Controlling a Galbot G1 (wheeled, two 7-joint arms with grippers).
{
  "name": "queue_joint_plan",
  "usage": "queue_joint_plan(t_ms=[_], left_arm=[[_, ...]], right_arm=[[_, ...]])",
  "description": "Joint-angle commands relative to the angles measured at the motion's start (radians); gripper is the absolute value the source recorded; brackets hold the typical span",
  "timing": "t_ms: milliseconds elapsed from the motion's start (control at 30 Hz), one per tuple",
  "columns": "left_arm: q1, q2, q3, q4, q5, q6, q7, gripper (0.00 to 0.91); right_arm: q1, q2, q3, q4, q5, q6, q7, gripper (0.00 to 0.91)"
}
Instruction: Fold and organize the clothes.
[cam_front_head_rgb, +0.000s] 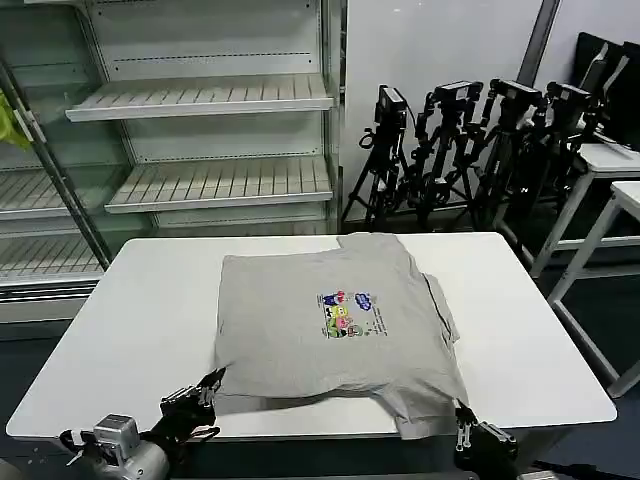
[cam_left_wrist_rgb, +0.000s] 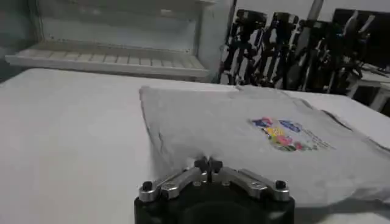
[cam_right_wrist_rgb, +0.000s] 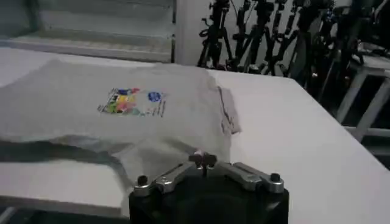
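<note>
Centrally on the white table (cam_front_head_rgb: 150, 300) lies the light grey T-shirt (cam_front_head_rgb: 300, 330), print side up, with its small multicoloured chest print (cam_front_head_rgb: 346, 313) near the middle of the cloth and one sleeve folded over along the robot's right side. Its near edge is lifted a little off the tabletop, with a shadow beneath. At the near left corner of the shirt sits the left gripper (cam_front_head_rgb: 205, 392), raised above the table's front edge, its fingertips pressed together on a pinch of the grey fabric, as the left wrist view shows up close (cam_left_wrist_rgb: 208, 164). Likewise the right gripper (cam_front_head_rgb: 462, 425) is at the near right corner, where the cloth hangs over the table edge, fingers closed on the hem (cam_right_wrist_rgb: 203, 160). Behind the table stand empty white shelves (cam_front_head_rgb: 215, 180) and a cluster of black tripods (cam_front_head_rgb: 470, 150)
</note>
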Motion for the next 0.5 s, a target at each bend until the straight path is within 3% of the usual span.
queue_joint_plan(t_ms=[33,200,500], left_arm=[[0.025,0.006,-0.029,-0.042,0.001,-0.002,-0.001,0.05],[-0.059,0.01,-0.02,0.007,-0.012,-0.001,-0.001,0.05],[-0.191,0.037,0.023,0.142,-0.019,-0.003,0.004,0.05]], right_arm=[[0.019,-0.004,0.033,0.05,0.032,0.011,0.0,0.0],[0.158,-0.029,0.046,0.006,0.101,0.036,0.024,0.0],[0.363,-0.086,0.023,-0.18,0.132,0.049,0.023,0.0]])
